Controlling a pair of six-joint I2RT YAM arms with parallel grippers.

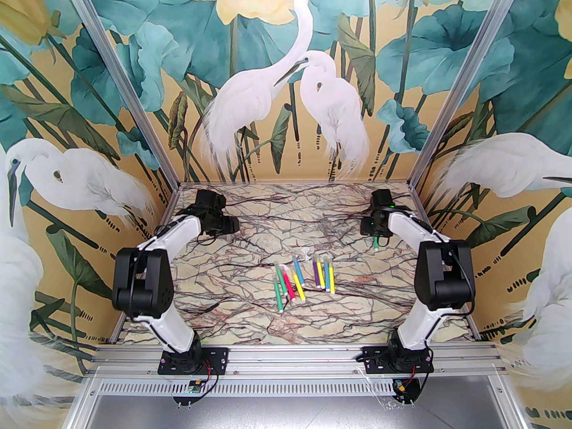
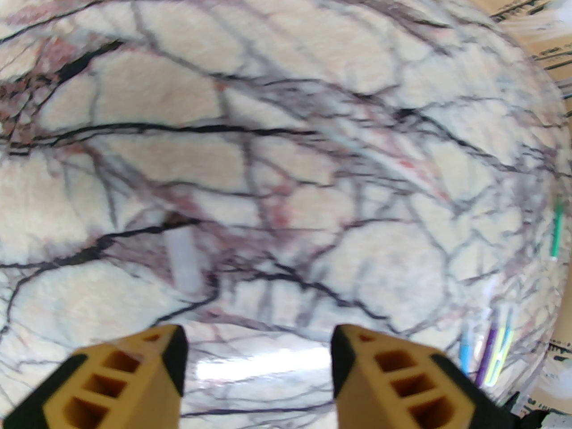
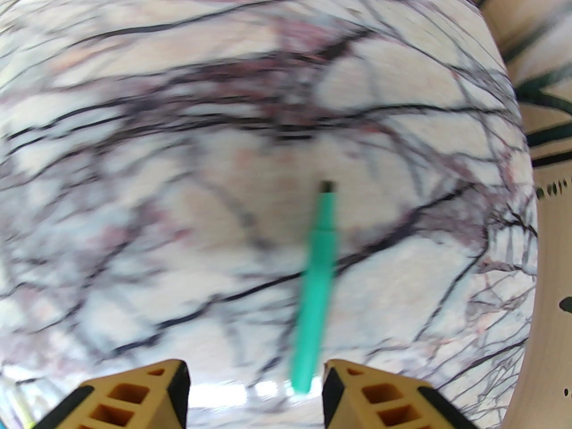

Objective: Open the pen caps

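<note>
1. Over the far left of the veined marble-patterned table (image 1: 268,324), the left gripper (image 2: 258,351) has its fingers well apart and empty; a small clear plastic cap (image 2: 181,259) shows just ahead.
2. Far right, the right gripper (image 3: 254,387) is spread too; a blurred uncapped green felt pen (image 3: 318,279) ends between its fingers, unclamped.
3. Other bright pens (image 1: 304,277) cluster mid-table.

The table (image 1: 250,324) looks like marble stone, smooth and shiny, with light bouncing off it. The pens (image 1: 298,282) are smooth, bright plastic. One cap (image 2: 181,257) is clear, milky plastic. The rail (image 1: 295,356) at the front is dull silver metal. The arms (image 1: 178,235) have smooth white and black shells.
</note>
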